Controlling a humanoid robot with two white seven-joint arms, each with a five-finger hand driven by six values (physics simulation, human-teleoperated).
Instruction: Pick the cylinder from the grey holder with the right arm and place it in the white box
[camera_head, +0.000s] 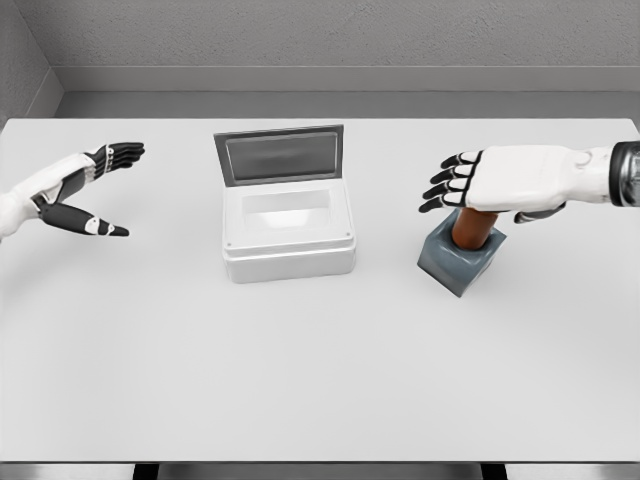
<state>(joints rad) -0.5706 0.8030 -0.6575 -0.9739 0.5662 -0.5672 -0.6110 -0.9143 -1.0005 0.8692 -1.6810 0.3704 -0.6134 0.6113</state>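
A brown cylinder (472, 228) stands upright in a grey holder (459, 262) at the right of the table. My right hand (470, 184) hovers just over the cylinder's top, palm down, fingers stretched out to the left, holding nothing; it hides the cylinder's upper end. The white box (288, 248) sits at the table's middle with its grey lid (280, 155) raised at the back and its inside bare. My left hand (100, 190) floats open at the far left, well away from the box.
The white table (320, 380) spans the whole view, with its front edge near the bottom of the picture. A grey wall runs behind its far edge.
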